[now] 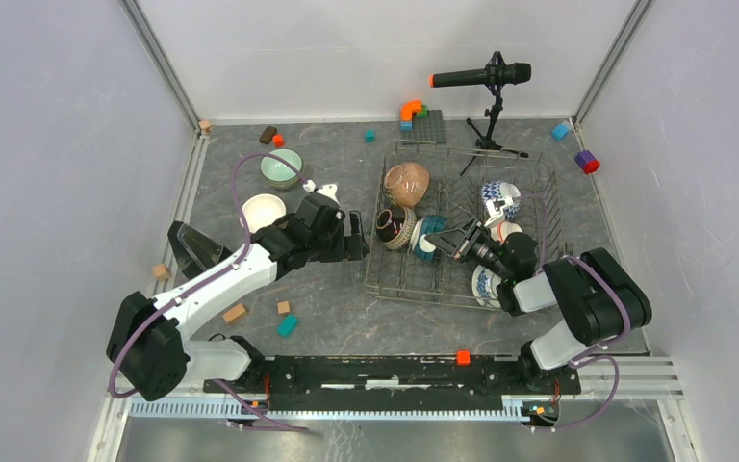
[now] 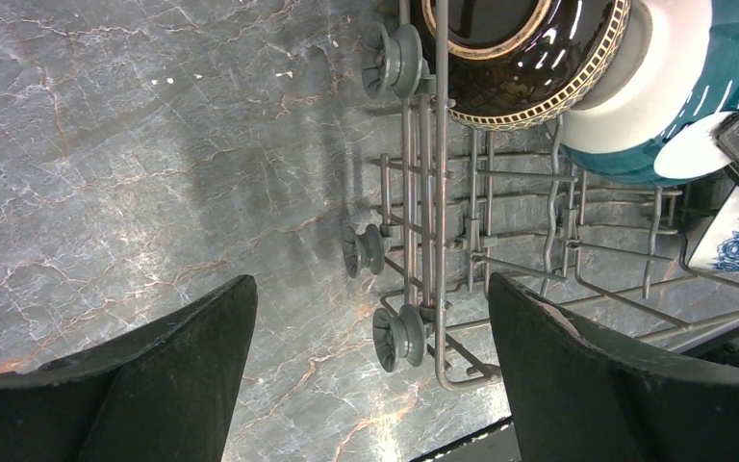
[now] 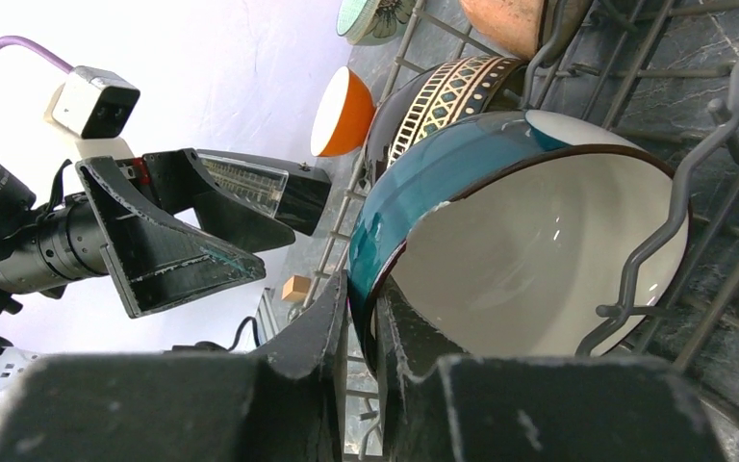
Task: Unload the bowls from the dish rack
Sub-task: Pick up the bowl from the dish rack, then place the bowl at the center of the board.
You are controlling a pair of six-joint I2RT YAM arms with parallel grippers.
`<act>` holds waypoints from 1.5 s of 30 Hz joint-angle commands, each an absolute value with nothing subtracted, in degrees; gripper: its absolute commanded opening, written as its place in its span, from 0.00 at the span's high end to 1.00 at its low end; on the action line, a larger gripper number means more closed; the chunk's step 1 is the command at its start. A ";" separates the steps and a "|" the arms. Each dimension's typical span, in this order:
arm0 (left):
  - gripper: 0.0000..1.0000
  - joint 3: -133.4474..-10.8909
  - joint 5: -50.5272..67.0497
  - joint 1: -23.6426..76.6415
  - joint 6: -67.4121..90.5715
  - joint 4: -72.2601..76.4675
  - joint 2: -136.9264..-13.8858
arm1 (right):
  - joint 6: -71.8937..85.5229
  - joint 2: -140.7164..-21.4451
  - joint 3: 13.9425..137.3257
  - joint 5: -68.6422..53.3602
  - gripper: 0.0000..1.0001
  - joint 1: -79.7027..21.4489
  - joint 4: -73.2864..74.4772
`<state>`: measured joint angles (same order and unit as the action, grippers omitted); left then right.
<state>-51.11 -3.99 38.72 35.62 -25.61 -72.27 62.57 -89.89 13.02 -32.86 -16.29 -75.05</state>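
Though cluttered, grey marbled table (image 1: 332, 289), white walls (image 1: 366, 48).

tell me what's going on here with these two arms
The right gripper is pinched on the rim of the teal bowl, which stands on edge in the dish rack. The left gripper hangs open beside the rack's left side, near the dark patterned bowl. A pale green bowl and an orange bowl sit on the table; several others remain racked.

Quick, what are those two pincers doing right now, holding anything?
Left pincer: open, holding nothing, at the edge of the dish rack.
Right pincer: closed on the rim of the teal bowl.
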 commanded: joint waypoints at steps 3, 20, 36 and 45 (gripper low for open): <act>0.06 -50.64 -4.60 38.99 37.31 -23.72 -70.57 | 62.57 -87.22 14.27 -35.75 0.92 -17.01 -80.23; 0.05 -50.25 -5.54 38.94 37.10 -23.77 -68.66 | 57.60 -77.79 12.27 -35.15 1.00 -16.00 -71.34; 0.00 -57.18 -15.00 38.85 36.15 -28.50 -60.65 | 34.93 -54.13 26.61 -32.73 1.00 -20.17 -33.57; 0.00 -63.54 -23.22 38.80 34.44 -27.20 -56.03 | 14.65 -53.28 42.59 -18.67 1.00 -37.98 -13.57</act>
